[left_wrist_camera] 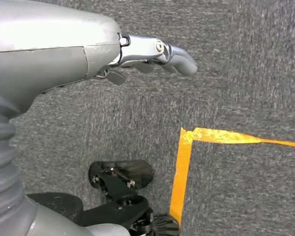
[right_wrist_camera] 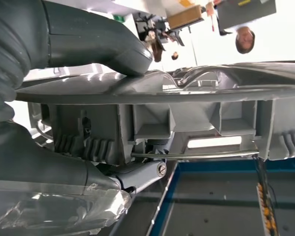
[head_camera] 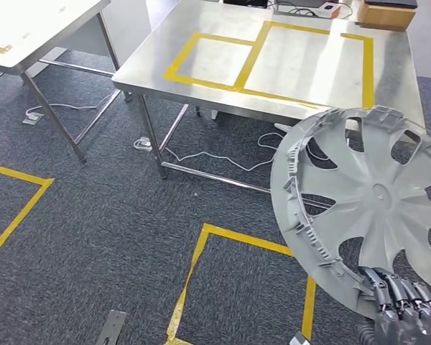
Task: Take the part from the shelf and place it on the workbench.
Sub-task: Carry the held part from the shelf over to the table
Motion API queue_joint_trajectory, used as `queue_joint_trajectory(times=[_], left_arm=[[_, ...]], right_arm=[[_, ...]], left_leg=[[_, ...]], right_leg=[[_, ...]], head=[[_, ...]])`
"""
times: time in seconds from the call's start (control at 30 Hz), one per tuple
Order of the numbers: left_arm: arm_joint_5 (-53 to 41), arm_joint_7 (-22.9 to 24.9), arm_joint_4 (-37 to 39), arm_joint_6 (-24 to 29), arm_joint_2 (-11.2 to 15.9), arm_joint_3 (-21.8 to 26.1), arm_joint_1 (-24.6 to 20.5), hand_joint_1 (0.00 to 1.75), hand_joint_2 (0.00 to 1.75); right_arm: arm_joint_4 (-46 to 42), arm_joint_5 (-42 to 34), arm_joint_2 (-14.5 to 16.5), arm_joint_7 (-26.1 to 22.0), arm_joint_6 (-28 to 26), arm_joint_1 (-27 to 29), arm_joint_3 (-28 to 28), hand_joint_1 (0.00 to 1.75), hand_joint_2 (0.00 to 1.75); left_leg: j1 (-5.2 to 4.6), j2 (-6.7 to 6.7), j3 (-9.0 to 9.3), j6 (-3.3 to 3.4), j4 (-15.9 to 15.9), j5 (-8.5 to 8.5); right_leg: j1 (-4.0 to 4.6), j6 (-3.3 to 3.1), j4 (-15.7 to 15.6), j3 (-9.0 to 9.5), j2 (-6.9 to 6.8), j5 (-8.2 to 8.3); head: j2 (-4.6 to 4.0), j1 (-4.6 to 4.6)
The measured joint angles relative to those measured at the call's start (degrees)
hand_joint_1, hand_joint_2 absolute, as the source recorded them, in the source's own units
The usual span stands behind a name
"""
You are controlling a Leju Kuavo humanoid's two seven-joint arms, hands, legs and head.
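Dark grey carpet (head_camera: 94,237) marked with yellow tape is seen below a steel workbench (head_camera: 311,65). At the wrist, the left hand (left_wrist_camera: 153,54) is shown empty, fingers extended over carpet. A grey wheel cover (head_camera: 365,201) is gripped at its rim by the right hand (head_camera: 403,305), thumb (right_wrist_camera: 101,44) pressed on one face; no writing is legible.

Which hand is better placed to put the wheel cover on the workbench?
The right hand: it already grips the wheel cover by its rim, near the workbench. The left hand hangs over the carpet, holding nothing.
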Motion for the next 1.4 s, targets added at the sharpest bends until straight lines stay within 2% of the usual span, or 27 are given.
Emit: queue_joint_trajectory(times=[0.07, 0.13, 0.23, 0.27, 0.3, 0.37, 0.4, 0.43, 0.5, 0.57, 0.63, 0.67, 0.73, 0.8, 0.83, 0.87, 0.93, 0.97, 1.0, 1.07, 1.1, 1.13, 1.2, 1.27, 1.3, 1.33, 1.4], left_arm=[[-0.1, 0.0, 0.0, 0.0, -0.1, 0.0, -0.3, 0.0, 1.75], [-0.2, -0.1, -0.1, 0.0, -0.1, 0.0, -0.6, 0.0, 1.75], [-0.2, 0.0, 0.0, 0.0, -0.1, 0.0, -0.3, 0.0, 1.75], [-0.2, 0.0, 0.0, 0.0, -0.1, 0.0, 0.0, 0.0, 1.75], [-0.2, 0.0, 0.0, 0.0, -0.1, 0.0, 0.2, 0.0, 1.75], [-0.2, 0.0, 0.0, 0.0, 0.0, 0.0, 0.4, 0.0, 1.75], [-0.2, 0.0, 0.0, 0.0, 0.1, 0.0, 0.5, 0.0, 1.75], [-0.2, 0.0, 0.0, 0.0, 0.1, 0.0, 0.5, 0.0, 1.75], [-0.2, 0.1, 0.1, 0.1, 0.2, 0.0, 0.4, 0.0, 1.75], [-0.2, 0.1, 0.1, 0.1, 0.2, 0.0, 0.4, 0.0, 1.75], [-0.2, 0.0, 0.1, 0.1, 0.2, 0.0, 0.6, 0.0, 1.75], [-0.2, 0.0, 0.1, 0.1, 0.2, 0.0, 0.7, 0.0, 1.75], [-0.2, 0.0, 0.1, 0.1, 0.2, 0.0, 0.9, 0.0, 1.75], [-0.2, 0.1, 0.1, 0.1, 0.2, 0.0, 1.1, 0.0, 1.75], [-0.2, 0.1, 0.1, 0.1, 0.3, 0.0, 1.2, 0.0, 1.75], [-0.2, 0.1, 0.1, 0.1, 0.3, 0.0, 1.2, 0.0, 1.75], [-0.2, 0.1, 0.1, 0.1, 0.5, 0.0, 1.2, 0.0, 1.75], [-0.2, 0.1, 0.1, 0.1, 0.5, 0.1, 1.1, 0.0, 1.75], [-0.2, 0.1, 0.0, 0.1, 0.6, 0.1, 0.9, 0.0, 1.75], [-0.2, 0.1, -0.2, 0.2, 0.3, 0.1, -0.3, 0.0, 1.75], [-0.2, 0.0, -0.2, 0.2, 0.1, 0.1, -1.1, 0.0, 1.75], [-0.2, 0.1, -0.2, 0.2, -0.1, 0.1, -2.0, 0.0, 1.75], [-0.2, 0.1, -0.2, 0.2, -0.4, 0.0, -2.7, 0.0, 1.75], [-0.2, 0.1, -0.2, 0.2, -0.4, 0.0, -1.9, 0.0, 1.75], [-0.2, 0.1, -0.2, 0.2, -0.4, 0.0, -1.3, 0.0, 1.75], [-0.2, 0.1, -0.2, 0.2, -0.4, 0.0, -1.0, 0.0, 1.75], [-0.1, 0.1, -0.2, 0.2, -0.3, 0.1, -0.7, 0.0, 1.75]], right_arm=[[0.0, 0.0, 0.0, 0.0, 0.0, 0.2, 0.0, 1.75, 1.75], [0.0, 0.0, 0.0, 0.0, 0.0, 0.2, 0.0, 1.75, 1.75], [0.1, 0.0, 0.0, -0.1, 0.0, 0.2, 0.0, 1.75, 1.75], [0.1, 0.0, 0.0, -0.1, 0.0, 0.3, 0.0, 1.75, 1.75], [0.2, 0.0, 0.0, -0.2, 0.0, 0.3, 0.0, 1.75, 1.75], [0.3, 0.0, 0.0, -0.1, 0.0, 0.4, 0.0, 1.75, 1.75], [0.3, 0.0, 0.0, -0.1, 0.0, 0.4, 0.0, 1.75, 1.75], [0.4, -0.1, 0.0, 0.0, 0.0, 0.4, 0.0, 1.75, 1.75], [0.5, 0.0, 0.0, 0.0, 0.0, 0.3, 0.0, 1.75, 1.75], [0.5, 0.0, 0.0, -0.1, 0.0, 0.3, 0.0, 1.75, 1.75], [0.7, 0.0, 0.0, -0.1, 0.0, 0.1, 0.1, 1.75, 1.75], [0.8, 0.0, 0.0, -0.1, 0.0, 0.0, 0.1, 1.75, 1.75], [1.0, 0.0, 0.0, -0.1, 0.0, 0.0, 0.0, 1.75, 1.75], [1.1, 0.0, 0.0, 0.0, 0.0, 0.1, 0.0, 1.75, 1.75], [1.3, 0.0, 0.0, 0.0, 0.0, 0.2, 0.0, 1.75, 1.75], [1.5, 0.0, 0.0, 0.0, 0.0, 0.3, 0.0, 1.75, 1.75], [1.9, 0.0, 0.0, 0.0, 0.1, 0.4, -0.1, 1.75, 1.75], [2.1, 0.0, 0.0, 0.0, 0.1, 0.4, -0.1, 1.75, 1.75], [2.0, 0.1, 0.0, 0.0, 0.1, 0.4, -0.1, 1.75, 1.75], [1.6, 0.1, 0.0, 0.0, 0.2, 0.2, 0.2, 1.75, 1.75], [1.3, 0.1, 0.0, 0.1, 0.2, 0.1, 0.3, 1.75, 1.75], [1.0, 0.0, 0.0, 0.1, 0.2, -0.1, 0.4, 1.75, 1.75], [0.6, 0.0, 0.0, 0.3, 0.1, -0.1, 0.4, 1.75, 1.75], [0.8, 0.0, 0.0, 0.2, 0.1, 0.4, 0.2, 1.75, 1.75], [1.0, 0.1, 0.0, 0.2, 0.1, 0.7, 0.2, 1.75, 1.75], [1.1, 0.1, 0.0, 0.3, 0.2, 0.9, 0.1, 1.75, 1.75], [1.3, 0.1, 0.0, 0.4, 0.2, 1.2, 0.0, 1.75, 1.75]], left_leg=[[0.25, 0.04, 1.09, -0.75, -0.2, -0.66], [0.27, -0.03, -0.56, -1.37, 3.7, -1.61], [0.27, -0.06, -10.11, -1.95, 15.4, -2.7], [0.29, -0.06, -12.89, -2.02, 17.2, -1.41], [0.28, -0.07, -14.62, -2.02, 16.6, 1.41], [0.2, -0.11, -15.02, -1.9, 10.5, 9.29], [0.0, -0.15, -14.44, -1.82, 7.6, 11.85], [-0.16, -0.19, -13.33, -1.55, 5.1, 12.44], [-0.41, -0.3, -11.27, -0.65, 2.5, 9.87], [-0.23, -0.54, -8.84, 0.39, 0.1, 7.88], [-0.12, -0.76, -5.88, 1.04, -1.7, 6.71], [-0.12, -0.82, -4.2, 1.23, -2.6, 5.98], [-0.17, -0.88, -0.69, 1.42, -4.1, 4.34], [-0.19, -1.12, 3.29, 1.43, -5.6, 2.45], [-0.16, -1.25, 5.52, 1.37, -6.3, 1.38], [-0.1, -1.34, 7.86, 1.26, -7.0, 0.21], [-0.14, -1.43, 12.3, 0.95, -8.1, -2.71], [-0.17, -1.43, 14.37, 0.64, -8.8, -4.51], [-0.14, -1.44, 16.46, 0.23, -8.9, -5.63], [0.21, -1.32, 17.95, -0.62, -5.3, -5.08], [0.36, -1.08, 16.62, -0.8, -1.7, -4.26], [0.36, -0.83, 13.79, -0.87, 2.3, -4.45], [0.28, -0.41, 7.25, -0.98, 8.8, -8.37], [0.34, -0.43, 2.02, -1.18, 12.7, -11.61], [0.38, -0.43, 0.24, -1.14, 12.9, -11.29], [0.39, -0.42, -0.89, -1.04, 11.5, -9.37], [0.35, -0.04, -1.26, -0.86, 5.7, -2.82]], right_leg=[[-0.06, -0.83, -0.5, 1.33, 0.35, -0.96], [-0.42, -1.55, -1.4, 3.61, 0.49, -2.17], [-0.63, -1.94, -1.7, 6.47, 0.97, -4.57], [-0.72, -1.87, -1.8, 7.54, 1.33, -5.52], [-0.84, -1.76, -1.8, 8.87, 1.67, -6.57], [-1.15, -1.4, -2.2, 11.72, 2.11, -8.84], [-1.21, -1.1, -2.7, 13.05, 2.24, -9.85], [-1.23, -0.73, -3.4, 14.14, 2.36, -10.59], [-1.13, 0.1, -5.3, 16.19, 2.47, -10.68], [-1.08, 0.81, -4.1, 16.59, 2.18, -8.78], [-0.89, 0.72, 2.7, 13.01, 1.52, -6.53], [-0.71, 0.42, 6.9, 9.93, 1.2, -6.72], [-0.38, 0.18, 12.0, 4.08, 1.06, -10.59], [-0.33, 0.51, 11.7, -0.05, 1.04, -15.24], [-0.46, 0.73, 9.8, -1.45, 1.02, -15.47], [-0.64, 0.96, 7.0, -2.46, 0.89, -13.0], [-0.97, 1.38, 0.5, -3.47, -0.59, -1.4], [-0.82, 1.29, -1.1, -3.22, -1.66, 3.36], [-0.66, 1.0, -1.8, -2.62, -2.26, 5.76], [-0.2, -0.11, -1.1, -1.26, -1.71, 3.53], [-0.23, -0.67, -1.1, -0.75, -0.83, 2.26], [-0.16, -1.23, -1.0, -0.34, -0.18, 1.25], [-0.13, -1.97, -1.0, 0.49, 1.04, -0.04], [-0.07, -2.09, -1.0, 1.3, 2.19, -1.23], [-0.07, -2.01, -1.0, 1.81, 2.67, -1.82], [-0.08, -1.9, -0.9, 2.52, 3.05, -2.53], [-0.14, -1.59, -0.9, 4.24, 3.1, -4.03]], head=[[0.01, -0.26], [0.02, -0.58], [0.01, -0.95], [0.0, -0.99], [0.0, -1.01], [0.0, -1.01], [0.0, -1.03], [0.0, -1.16], [0.01, -1.42], [0.02, -1.46], [0.03, -1.2], [0.02, -1.0], [0.01, -0.9], [0.01, -0.86], [0.0, -0.85], [0.01, -0.85], [0.01, -0.65], [0.0, -0.67], [0.0, -0.72], [0.0, -0.95], [-0.02, -0.84], [-0.01, -0.85], [-0.01, -1.13], [0.01, -1.53], [0.01, -1.65], [0.01, -1.76], [0.01, -1.91]])
